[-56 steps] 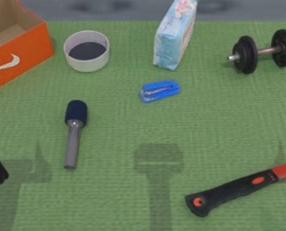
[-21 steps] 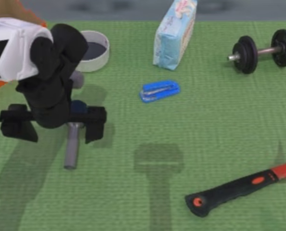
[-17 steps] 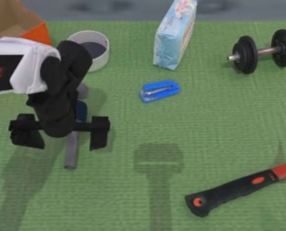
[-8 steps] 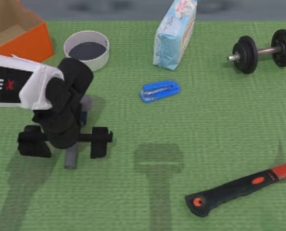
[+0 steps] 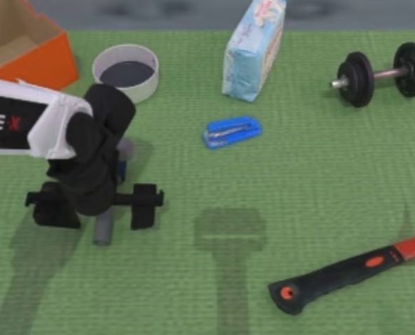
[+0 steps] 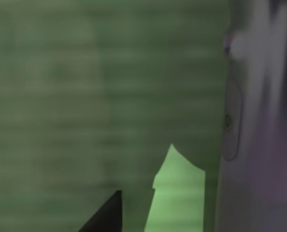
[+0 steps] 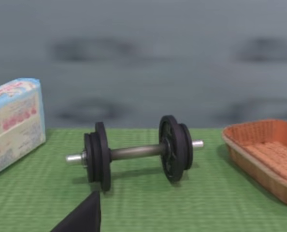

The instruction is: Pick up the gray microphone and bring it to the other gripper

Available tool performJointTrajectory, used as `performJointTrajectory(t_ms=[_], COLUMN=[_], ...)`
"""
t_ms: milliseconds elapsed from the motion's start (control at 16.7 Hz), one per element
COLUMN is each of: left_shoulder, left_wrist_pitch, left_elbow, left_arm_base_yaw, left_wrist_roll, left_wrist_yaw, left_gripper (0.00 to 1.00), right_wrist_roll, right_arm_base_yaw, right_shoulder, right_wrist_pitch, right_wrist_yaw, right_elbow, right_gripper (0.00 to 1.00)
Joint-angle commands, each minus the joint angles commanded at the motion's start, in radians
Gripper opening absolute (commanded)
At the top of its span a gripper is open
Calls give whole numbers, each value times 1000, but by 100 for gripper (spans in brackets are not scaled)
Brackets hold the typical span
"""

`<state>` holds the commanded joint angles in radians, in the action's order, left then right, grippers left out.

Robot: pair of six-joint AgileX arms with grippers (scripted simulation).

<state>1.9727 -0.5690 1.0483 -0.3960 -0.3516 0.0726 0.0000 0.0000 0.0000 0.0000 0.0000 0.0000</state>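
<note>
gray microphone flat, lengthwise top-to-bottom, head up-frame

We see the gray microphone lying flat on the green mat. Its slim handle points toward six o'clock, its dark foam head toward twelve.

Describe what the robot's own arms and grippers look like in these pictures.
The left arm has a white segment with dark lettering, partly cut off, leading into bulky black wrist housings. Its left gripper is black: a crossbar with two blocky fingers. No cables show. Of the right arm, only a dark gripper tip appears in its wrist view.
</note>
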Motion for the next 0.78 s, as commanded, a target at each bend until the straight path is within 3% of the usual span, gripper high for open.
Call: performJointTrajectory(t_ms=[360,780], left_shoulder=[0,0], left_wrist_pitch=[0,0], left_elbow=[0,0], left_arm_base_yaw=[0,0], left_wrist_roll=[0,0], left_wrist_yaw=[0,0], left_gripper=[2,0], right_wrist_roll=[0,0], right_arm_base_yaw=[0,0], right_shoulder=[0,0], right_wrist_pitch=[0,0], right_wrist_yaw=[0,0], right_elbow=[0,0], right_gripper=[100,100])
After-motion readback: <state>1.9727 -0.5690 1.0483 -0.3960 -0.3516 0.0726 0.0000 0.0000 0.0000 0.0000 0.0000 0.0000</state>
